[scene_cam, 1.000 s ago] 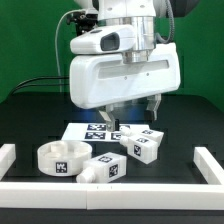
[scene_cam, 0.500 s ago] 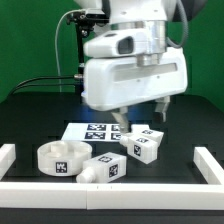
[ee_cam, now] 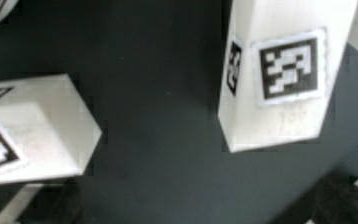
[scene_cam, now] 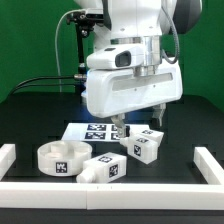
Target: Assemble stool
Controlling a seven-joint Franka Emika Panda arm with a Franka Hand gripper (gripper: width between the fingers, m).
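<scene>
**Gripper.** The gripper [scene_cam: 138, 118] hangs below the large white hand body with its two grey fingers [scene_cam: 120, 123] set wide apart. Nothing sits between them and they hold no part. It is positioned over the far end of the parts group, above the marker board [scene_cam: 85, 131] and the rear leg [scene_cam: 153, 131]. Whether the finger towards the exterior view's left touches the board cannot be judged from this angle.

**Stool parts.** All parts lie loose on the black table [scene_cam: 30, 125].
- The round seat [scene_cam: 60, 157] rests flat towards the exterior view's left.
- The near leg [scene_cam: 103, 169] lies just beside the seat.
- The middle leg [scene_cam: 140, 148] lies below the gripper and in front of the rear leg.

**Hidden or unclear.**
- The middle leg covers the lower part of the rear leg.
- The hand body and fingers block part of the marker board.
- In the wrist view the fingertips [ee_cam: 25, 203] are blurred shapes at the frame corners.
- The wrist view shows a tagged leg [ee_cam: 279, 80] running off the top edge, and a second leg [ee_cam: 25, 130] cut off by the frame edge. It cannot be told which of the three legs these are.

**Markings.** Square black-and-white tags appear on the seat, on each leg and on the marker board.

**Surroundings.** White border rails [scene_cam: 210, 162] edge the table.
</scene>
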